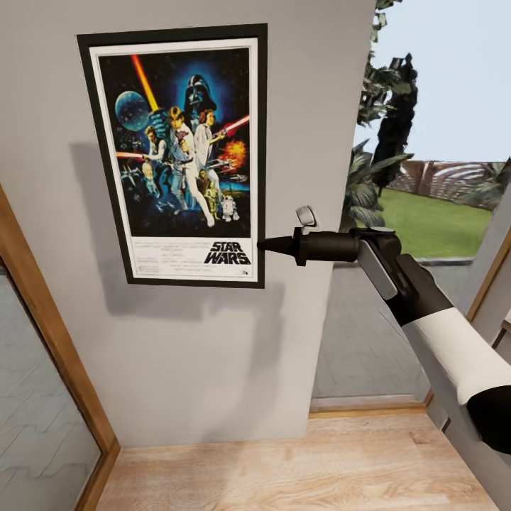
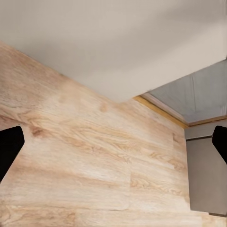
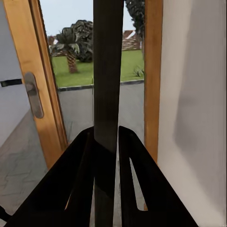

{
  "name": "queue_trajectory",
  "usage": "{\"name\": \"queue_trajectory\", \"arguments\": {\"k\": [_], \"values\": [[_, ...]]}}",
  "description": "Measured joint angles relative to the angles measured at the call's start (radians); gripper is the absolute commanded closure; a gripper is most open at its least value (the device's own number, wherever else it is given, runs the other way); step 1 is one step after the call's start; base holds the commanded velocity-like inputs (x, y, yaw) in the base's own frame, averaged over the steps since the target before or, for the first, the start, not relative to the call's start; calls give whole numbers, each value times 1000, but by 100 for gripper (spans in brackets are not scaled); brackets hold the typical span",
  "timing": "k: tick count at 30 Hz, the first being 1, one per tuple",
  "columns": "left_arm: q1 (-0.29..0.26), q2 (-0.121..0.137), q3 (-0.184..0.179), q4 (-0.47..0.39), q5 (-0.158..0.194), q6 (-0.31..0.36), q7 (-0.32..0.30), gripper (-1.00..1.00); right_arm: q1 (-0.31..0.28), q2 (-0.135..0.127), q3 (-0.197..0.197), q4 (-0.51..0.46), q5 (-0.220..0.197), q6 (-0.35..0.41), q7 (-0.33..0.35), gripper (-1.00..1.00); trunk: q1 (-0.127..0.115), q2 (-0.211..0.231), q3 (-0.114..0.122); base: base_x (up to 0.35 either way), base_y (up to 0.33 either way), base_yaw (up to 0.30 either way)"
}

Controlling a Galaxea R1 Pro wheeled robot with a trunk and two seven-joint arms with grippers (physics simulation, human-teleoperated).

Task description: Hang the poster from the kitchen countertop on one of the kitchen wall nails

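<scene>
Pale grey wall rises between a timber-framed glass door and an open doorway onto a lawn, above a light wood-plank floor. Upright Star Wars poster, thin black frame and white border, is held in front of this wall, with a gap behind it. My right tool is clamped on its lower right edge; the right wrist view shows that edge between my fingers. My left tool hangs parted over the floor. I judge this the hanging step: next, carry the poster closer to the wall, still gripped.
</scene>
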Motion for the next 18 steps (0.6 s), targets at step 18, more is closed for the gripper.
{"name": "queue_trajectory", "arguments": {"k": [18], "values": [[0, 0, 0, 0, 0, 0, 0, -100, 0, -1, 0, 0, 0, 0, 0, 100, 0, 0, 0, 328, 0, 0]]}}
